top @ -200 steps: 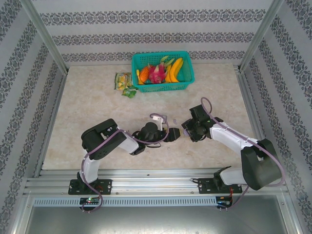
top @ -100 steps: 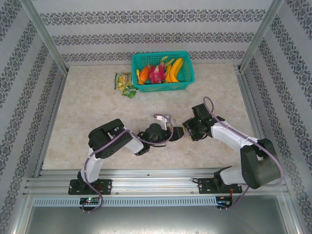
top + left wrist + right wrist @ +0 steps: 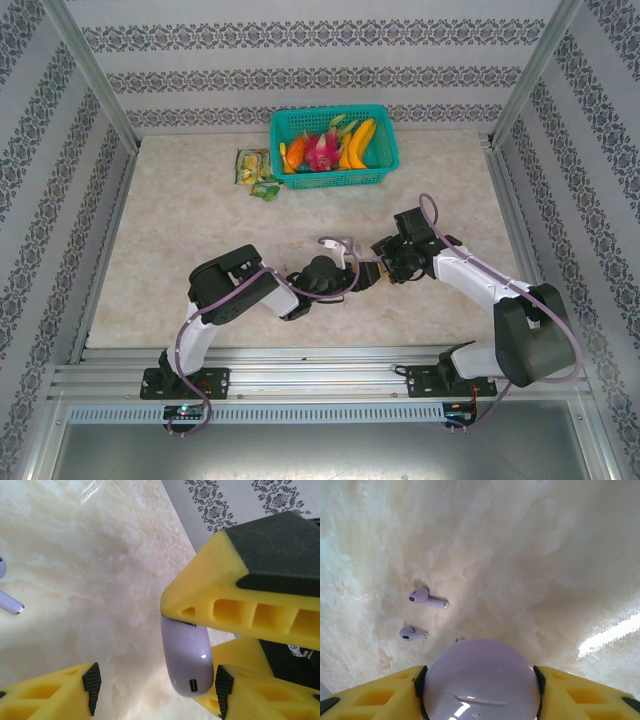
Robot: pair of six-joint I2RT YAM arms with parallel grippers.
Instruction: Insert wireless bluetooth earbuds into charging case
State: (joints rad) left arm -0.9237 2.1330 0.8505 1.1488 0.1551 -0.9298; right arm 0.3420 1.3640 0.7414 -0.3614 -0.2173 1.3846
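My right gripper [image 3: 481, 692] is shut on the lilac charging case [image 3: 481, 680], pads pressed to both of its sides, a little above the table. Two lilac earbuds [image 3: 426, 597] [image 3: 411, 633] lie loose on the marble beyond it. In the left wrist view the case [image 3: 187, 660] pokes down from the right gripper's yellow fingers [image 3: 235, 595], port end nearest. My left gripper [image 3: 157, 689] stands open around that end: its right pad [image 3: 224, 690] is at the case, its left pad [image 3: 91, 687] well clear. From above, the two grippers [image 3: 365, 272] [image 3: 387, 262] meet at mid-table.
A teal basket [image 3: 333, 147] of toy fruit stands at the back centre, with small snack packets [image 3: 255, 170] to its left. Patterned walls and metal posts close in the table on three sides.
My left arm has reached right until its gripper met the right one, and its jaws have narrowed around the case. The right gripper kept its hold and shifted slightly back.
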